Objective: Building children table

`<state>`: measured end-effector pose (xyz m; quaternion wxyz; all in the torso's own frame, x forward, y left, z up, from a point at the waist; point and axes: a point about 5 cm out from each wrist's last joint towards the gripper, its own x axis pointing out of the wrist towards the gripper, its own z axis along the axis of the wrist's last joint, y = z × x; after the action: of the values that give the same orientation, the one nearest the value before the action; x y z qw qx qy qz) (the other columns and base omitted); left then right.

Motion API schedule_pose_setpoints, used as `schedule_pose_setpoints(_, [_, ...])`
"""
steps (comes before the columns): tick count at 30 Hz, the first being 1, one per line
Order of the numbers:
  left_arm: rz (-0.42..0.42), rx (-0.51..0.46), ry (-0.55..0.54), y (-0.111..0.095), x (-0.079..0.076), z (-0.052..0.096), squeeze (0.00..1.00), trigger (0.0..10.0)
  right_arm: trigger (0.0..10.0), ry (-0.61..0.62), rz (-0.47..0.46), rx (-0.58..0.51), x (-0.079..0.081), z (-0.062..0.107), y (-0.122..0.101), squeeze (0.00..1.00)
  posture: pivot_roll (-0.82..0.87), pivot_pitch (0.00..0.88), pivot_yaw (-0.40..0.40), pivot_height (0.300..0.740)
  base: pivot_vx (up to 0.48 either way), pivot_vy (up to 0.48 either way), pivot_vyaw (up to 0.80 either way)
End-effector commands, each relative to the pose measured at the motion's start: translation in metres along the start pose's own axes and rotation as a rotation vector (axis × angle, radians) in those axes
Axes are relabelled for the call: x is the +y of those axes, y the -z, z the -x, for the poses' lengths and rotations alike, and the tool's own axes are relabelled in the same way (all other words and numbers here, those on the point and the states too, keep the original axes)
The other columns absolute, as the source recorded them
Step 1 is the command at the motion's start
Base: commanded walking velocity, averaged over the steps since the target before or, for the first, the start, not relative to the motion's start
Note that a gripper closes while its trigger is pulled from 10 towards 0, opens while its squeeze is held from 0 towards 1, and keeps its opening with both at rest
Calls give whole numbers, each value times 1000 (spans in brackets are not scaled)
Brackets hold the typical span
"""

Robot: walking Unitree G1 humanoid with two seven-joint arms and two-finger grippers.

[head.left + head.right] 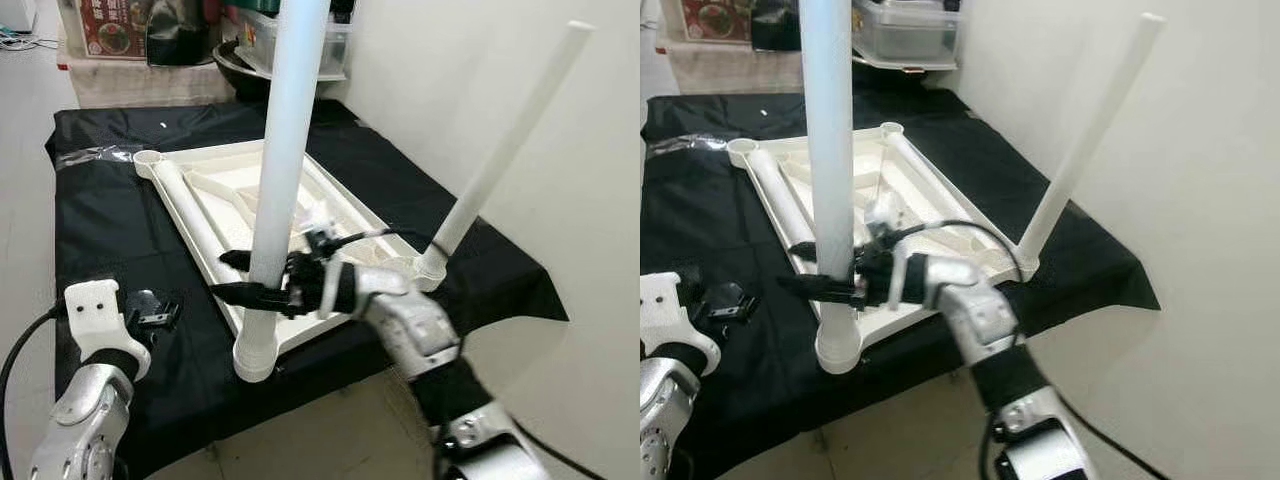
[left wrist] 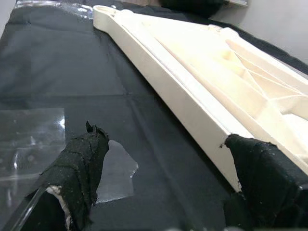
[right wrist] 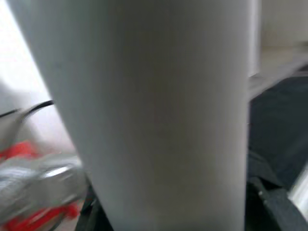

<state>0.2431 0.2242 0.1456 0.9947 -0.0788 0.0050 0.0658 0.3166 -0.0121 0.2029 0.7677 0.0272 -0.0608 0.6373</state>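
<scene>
White tabletop (image 1: 330, 205) lies upside down on black cloth (image 1: 110, 220). Near leg (image 1: 285, 150) stands upright in near corner socket; right gripper (image 1: 262, 278) jaws pinch it low on shaft. Second leg (image 1: 505, 150) stands tilted in right corner. Third leg (image 1: 190, 215) lies flat inside tabletop. Left gripper (image 2: 168, 187) jaws spread, holding nothing, just beside tabletop edge over cloth.
</scene>
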Motion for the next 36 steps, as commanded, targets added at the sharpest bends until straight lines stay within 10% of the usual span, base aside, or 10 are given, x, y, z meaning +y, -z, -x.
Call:
schedule_pose_setpoints(1, [12,7,10,2,-2,2,0,10000,0,357,-9,97,-31,15,15,0,224,0,-176,740,0,0,0])
schedule_pose_setpoints(6, [14,6,12,2,-2,2,0,10000,0,655,-30,126,-52,29,18,0,226,0,-176,740,0,0,0])
schedule_pose_setpoints(8, [15,6,15,2,-2,2,0,10000,0,1021,-62,170,-68,63,28,0,217,0,-174,740,0,0,0])
schedule_pose_setpoints(12, [15,6,18,2,-2,3,0,10000,0,1295,-92,229,-65,97,44,0,226,0,-175,740,0,0,0])
schedule_pose_setpoints(18, [13,8,17,3,-2,3,0,10000,1843,1235,-139,310,-40,92,63,0,218,0,-165,740,0,0,0])
schedule_pose_setpoints(19, [12,9,21,3,-2,2,0,10000,10000,1064,-170,176,-39,71,50,1000,212,0,-158,740,0,0,0])
schedule_pose_setpoints(22, [12,10,24,3,-2,2,0,10000,10000,957,-183,77,-39,56,39,1000,212,0,-158,740,0,0,0])
schedule_pose_setpoints(23, [13,10,28,4,-1,1,0,10000,10000,621,-167,-67,-34,32,8,0,212,0,-161,740,0,0,0])
schedule_pose_setpoints(36, [26,-3,31,3,-2,2,0,10000,10000,-38,-76,-84,13,19,-22,0,231,0,-186,740,0,0,0])
